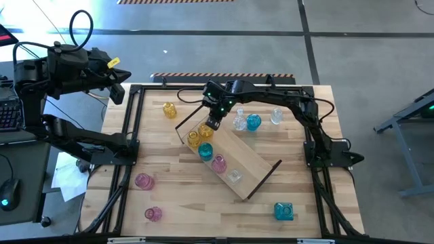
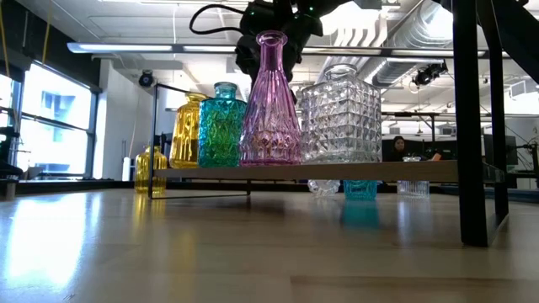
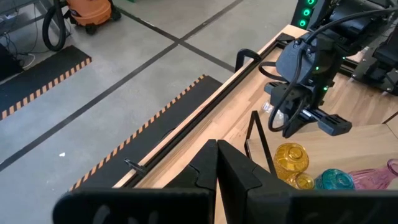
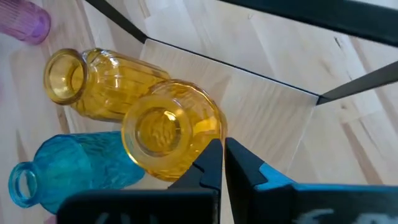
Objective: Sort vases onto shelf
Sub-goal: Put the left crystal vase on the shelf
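Hovering right gripper (image 1: pixel 213 123), fingers pressed together, holding nothing, just over amber vases (image 4: pixel 163 135) at shelf (image 1: pixel 252 163) end. Risk: careless lift-off clips vase, topples row off board. Left gripper (image 3: pixel 217 180) closed too, parked off desk (image 1: pixel 169 196).

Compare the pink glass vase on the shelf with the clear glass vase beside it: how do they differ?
The pink faceted glass vase is magenta; the clear diamond-cut glass vase has no colour. The pink one flares from a long slim neck and stands taller; the clear one is blocky, square-shouldered and wider. Both stand upright, side by side on the light-wood shelf, and both have cut patterns.
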Action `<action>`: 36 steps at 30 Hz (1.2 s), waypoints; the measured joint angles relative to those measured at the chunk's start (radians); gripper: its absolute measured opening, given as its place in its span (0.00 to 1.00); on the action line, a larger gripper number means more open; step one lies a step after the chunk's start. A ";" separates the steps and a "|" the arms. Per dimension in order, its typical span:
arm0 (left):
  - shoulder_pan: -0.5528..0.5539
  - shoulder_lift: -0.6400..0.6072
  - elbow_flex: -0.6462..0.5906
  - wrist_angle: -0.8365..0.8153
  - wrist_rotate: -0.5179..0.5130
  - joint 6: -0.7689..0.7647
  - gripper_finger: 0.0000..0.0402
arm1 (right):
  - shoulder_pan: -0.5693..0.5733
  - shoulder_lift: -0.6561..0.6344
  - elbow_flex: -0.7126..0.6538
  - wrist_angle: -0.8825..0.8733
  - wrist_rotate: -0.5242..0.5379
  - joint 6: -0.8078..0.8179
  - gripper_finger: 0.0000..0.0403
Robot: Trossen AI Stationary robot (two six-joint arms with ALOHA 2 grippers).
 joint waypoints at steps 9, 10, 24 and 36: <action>0.000 0.000 0.000 0.000 0.000 0.000 0.00 | -0.076 0.000 0.000 -0.084 0.017 -0.040 0.20; 0.000 0.000 0.000 0.000 0.000 0.000 0.00 | -0.088 0.000 0.000 -0.108 0.018 -0.043 0.24; 0.000 -0.093 0.000 0.000 -0.001 0.008 0.00 | -0.210 0.004 -0.077 -0.265 0.073 -0.008 0.52; 0.000 -0.145 0.001 0.000 -0.002 0.031 0.00 | -0.251 0.005 -0.250 -0.173 0.067 0.111 0.49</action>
